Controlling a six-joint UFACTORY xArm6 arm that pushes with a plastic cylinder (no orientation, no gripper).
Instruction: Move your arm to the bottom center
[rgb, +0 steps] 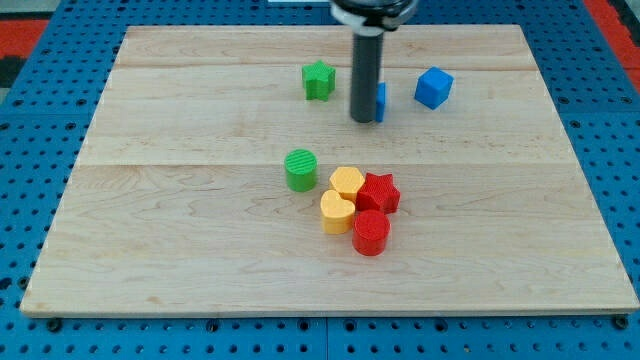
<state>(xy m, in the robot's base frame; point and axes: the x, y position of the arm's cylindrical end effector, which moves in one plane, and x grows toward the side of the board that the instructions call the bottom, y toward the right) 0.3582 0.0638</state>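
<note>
My rod comes down from the view's top centre and my tip (364, 119) rests on the wooden board (180, 240) in its upper middle. A blue block (380, 101) is mostly hidden right behind the rod, touching or nearly touching it. A green star (318, 80) lies just left of the rod. A blue cube (434, 87) lies to the right. Below the tip, near the board's centre, stand a green cylinder (300, 169), a yellow hexagon (347, 183), a red star (379, 192), a yellow heart-like block (337, 212) and a red cylinder (371, 232).
The board sits on a blue perforated table (40, 140). The yellow and red blocks form a tight cluster touching one another; the green cylinder stands slightly apart at its left.
</note>
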